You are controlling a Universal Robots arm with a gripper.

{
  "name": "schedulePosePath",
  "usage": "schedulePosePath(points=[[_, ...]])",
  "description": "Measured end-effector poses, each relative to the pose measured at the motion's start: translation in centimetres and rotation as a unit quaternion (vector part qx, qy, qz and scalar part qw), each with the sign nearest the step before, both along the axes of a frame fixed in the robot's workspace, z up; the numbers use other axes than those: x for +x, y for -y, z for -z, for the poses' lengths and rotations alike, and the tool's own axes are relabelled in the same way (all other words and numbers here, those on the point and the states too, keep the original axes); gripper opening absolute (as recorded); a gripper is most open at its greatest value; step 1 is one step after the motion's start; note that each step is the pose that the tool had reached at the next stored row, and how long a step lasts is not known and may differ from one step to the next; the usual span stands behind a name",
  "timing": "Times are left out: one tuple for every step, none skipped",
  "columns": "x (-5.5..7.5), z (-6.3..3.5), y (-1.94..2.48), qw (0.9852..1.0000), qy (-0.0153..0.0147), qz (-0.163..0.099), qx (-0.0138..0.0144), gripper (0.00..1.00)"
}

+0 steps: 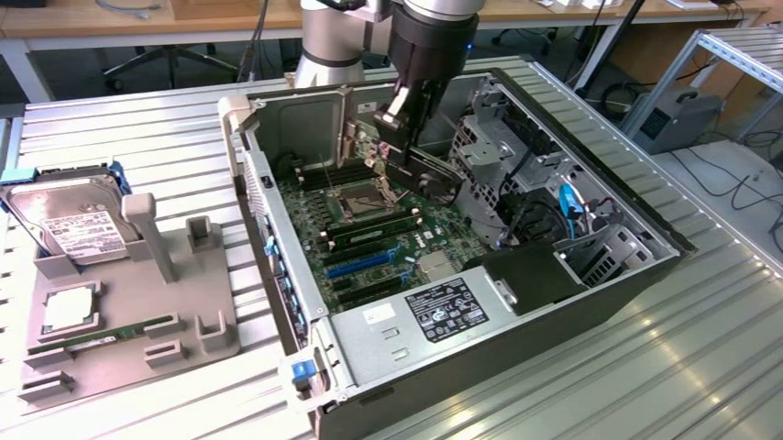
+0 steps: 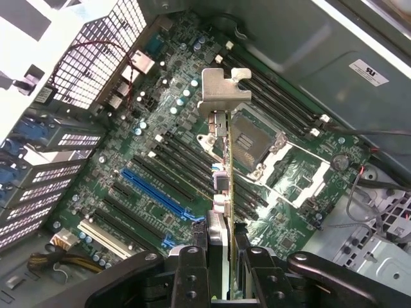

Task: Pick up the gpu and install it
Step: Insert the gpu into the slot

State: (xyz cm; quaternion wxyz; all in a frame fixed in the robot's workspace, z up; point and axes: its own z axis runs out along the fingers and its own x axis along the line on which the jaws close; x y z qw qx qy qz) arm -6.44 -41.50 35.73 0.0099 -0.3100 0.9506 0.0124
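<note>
The gpu [image 2: 221, 160] shows edge-on in the wrist view, a thin card with its silvery end bracket [image 2: 221, 90] at the far end. My gripper [image 2: 222, 260] is shut on it, one finger [image 2: 191, 269] on each flat side. The card hangs above the motherboard [image 2: 128, 160], over the area between the CPU socket [image 2: 253, 138] and the long slots, apart from the blue slot [image 2: 154, 192]. In the exterior view the gripper [image 1: 398, 137] reaches down into the open computer case [image 1: 257, 174], with the dark gpu [image 1: 431, 174] below it.
A drive cage [image 1: 490, 147], black cables and a blue cable [image 1: 569, 206] crowd the case on the exterior view's right. The power supply [image 1: 428, 312] sits at the near end. A grey fixture [image 1: 183, 275] on the exterior view's left holds a hard drive [image 1: 73, 225] and a RAM stick [image 1: 104, 335].
</note>
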Motion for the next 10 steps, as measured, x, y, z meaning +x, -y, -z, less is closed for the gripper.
schedulePosePath(points=[[0.00, 0.00, 0.00, 1.0000, 0.0000, -0.002, 0.0000, 0.27], [0.00, 0.00, 0.00, 1.0000, 0.0000, -0.003, 0.0000, 0.27], [0.00, 0.00, 0.00, 1.0000, 0.0000, -0.004, 0.0000, 0.27], [0.00, 0.00, 0.00, 1.0000, 0.0000, -0.005, 0.0000, 0.27], [0.00, 0.00, 0.00, 1.0000, 0.0000, -0.006, 0.0000, 0.27], [0.00, 0.00, 0.00, 1.0000, 0.0000, -0.008, 0.0000, 0.27], [0.00, 0.00, 0.00, 1.0000, 0.0000, -0.009, 0.0000, 0.27], [0.00, 0.00, 0.00, 1.0000, 0.0000, -0.010, 0.0000, 0.27], [0.00, 0.00, 0.00, 0.9999, 0.0000, -0.011, 0.0000, 0.27], [0.00, 0.00, 0.00, 0.9999, 0.0000, -0.012, 0.0000, 0.27]])
